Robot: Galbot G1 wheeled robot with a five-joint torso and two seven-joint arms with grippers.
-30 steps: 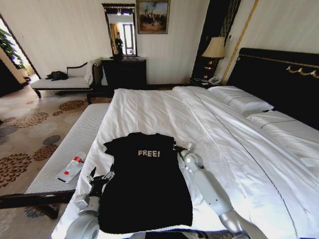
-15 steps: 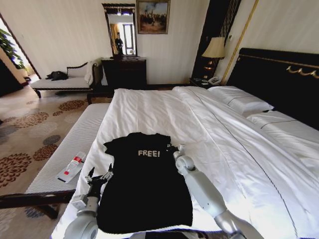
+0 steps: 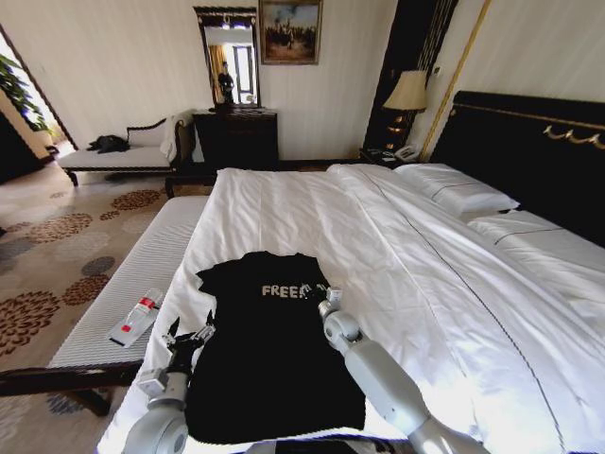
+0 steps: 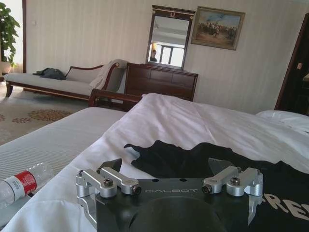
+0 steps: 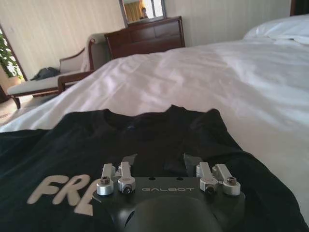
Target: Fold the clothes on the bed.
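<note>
on the bed: two grippers at a black t-shirt

near the foot of the bed (image 3: 312, 203), a black t-shirt (image 3: 269, 359) lies flat on the white sheet, collar toward the dresser, white "free!" lettering across the chest. in the head view the last letters are covered by the right gripper.

right gripper (image 3: 319, 291): it sits over the chest of the t-shirt, at the end of the lettering, near the shirt's right edge. in the right wrist view (image 5: 164, 163) its dark fingers stand parted, with black fabric showing in the gap between them. nothing is gripped. the fingertips are close above the cloth; contact cannot be told. the collar and both sleeves spread out ahead of it, and the letters "fr" lie beside the gripper body.

left gripper (image 3: 189, 336): it hangs at the left edge of the t-shirt, about halfway down the body, over the border between black cloth and white sheet. in the left wrist view (image 4: 169, 166) its fingers are spread wide and hold nothing; the left sleeve lies just ahead of them.

a bench (image 3: 142, 274) stands along the bed's left side, with a water bottle (image 3: 135, 318) lying on it.
</note>
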